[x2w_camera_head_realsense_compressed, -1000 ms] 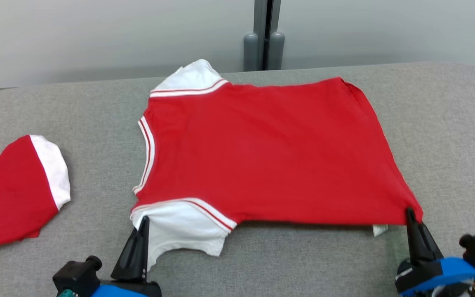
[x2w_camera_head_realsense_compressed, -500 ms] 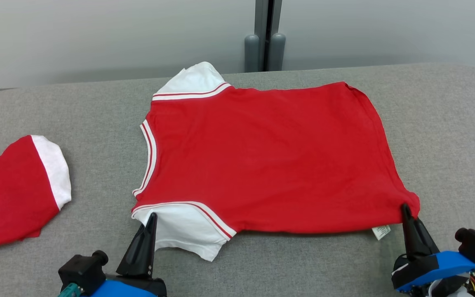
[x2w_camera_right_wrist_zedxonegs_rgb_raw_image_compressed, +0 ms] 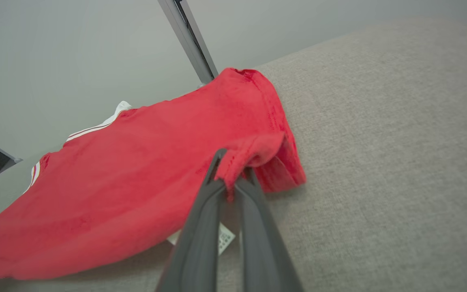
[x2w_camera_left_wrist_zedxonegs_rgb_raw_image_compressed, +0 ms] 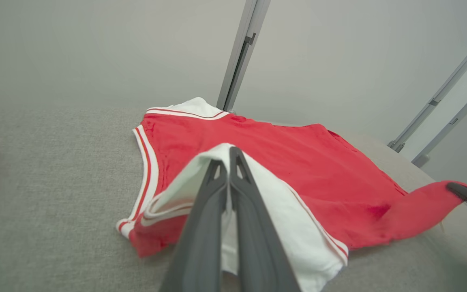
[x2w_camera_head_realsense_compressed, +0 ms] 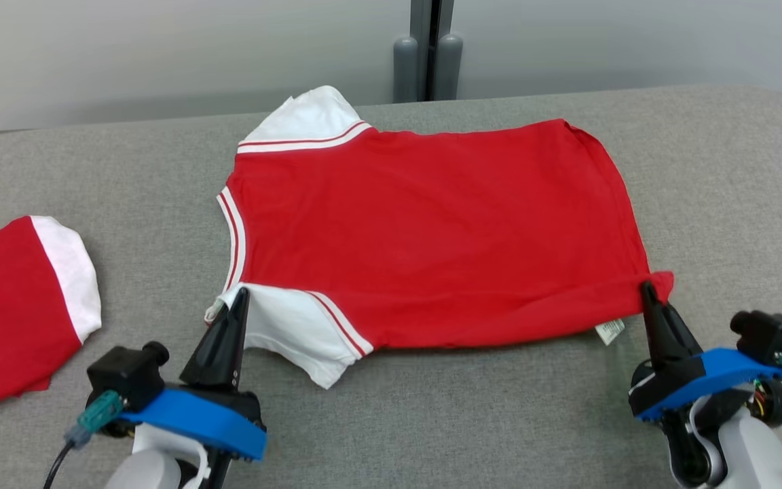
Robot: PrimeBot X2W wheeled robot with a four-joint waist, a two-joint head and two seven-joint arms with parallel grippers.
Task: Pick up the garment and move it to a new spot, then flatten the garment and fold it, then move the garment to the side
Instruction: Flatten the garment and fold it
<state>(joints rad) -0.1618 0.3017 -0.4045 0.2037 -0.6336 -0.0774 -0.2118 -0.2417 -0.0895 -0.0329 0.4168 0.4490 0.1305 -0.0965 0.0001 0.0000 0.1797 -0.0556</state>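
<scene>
The garment is a red T-shirt with white, red-striped sleeves, spread across the grey table with its neck to the left. My left gripper is shut on the near white sleeve, lifting its edge off the cloth. My right gripper is shut on the near red hem corner, raised a little above the table. A white care label hangs under the near edge. The far sleeve lies flat at the back.
A second red and white garment lies at the table's left edge. A grey wall with a vertical post stands behind the table. Bare grey cloth surface runs along the front and right.
Both grippers have carried the near edge of the garment forward, away from me, so its near side folds up slightly. The head view has also shifted a little.
</scene>
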